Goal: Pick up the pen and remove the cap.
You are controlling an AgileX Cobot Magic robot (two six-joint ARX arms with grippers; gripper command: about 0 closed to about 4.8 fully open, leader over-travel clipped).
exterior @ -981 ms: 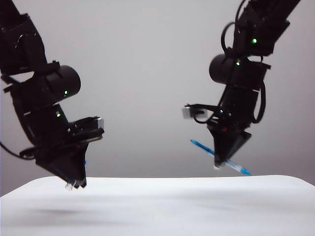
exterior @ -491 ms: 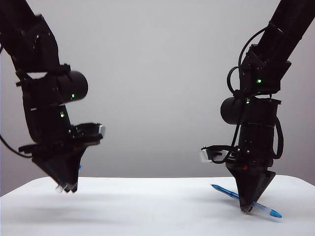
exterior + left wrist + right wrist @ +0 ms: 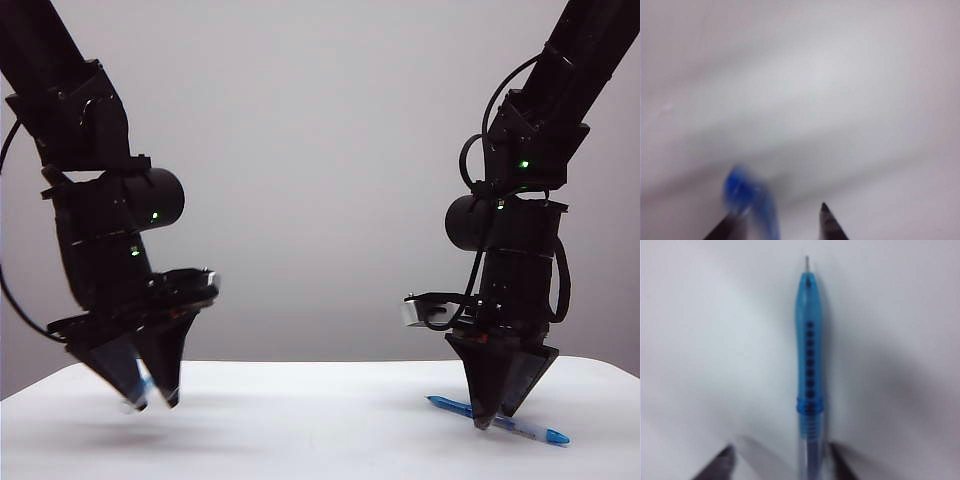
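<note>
Blue-fronted pen lies flat, tip leftward, between spread right gripper; left gripper parted by cap.

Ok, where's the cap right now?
Exterior view, left side: the cap sits between the left tool's parted fingertips, just above the table, far from the pen.

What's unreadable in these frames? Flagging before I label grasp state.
- Cap: left wrist view, motion-blurred and cut by the frame edge; whether the left gripper grips or just released it is unclear.
- Pen: right wrist view, rear barrel cut off by the edge.
- Right gripper: exterior view, its fingers hide the pen's middle, so contact is unclear.
- Left gripper, exterior view: cap barely visible between dark fingers.
</note>
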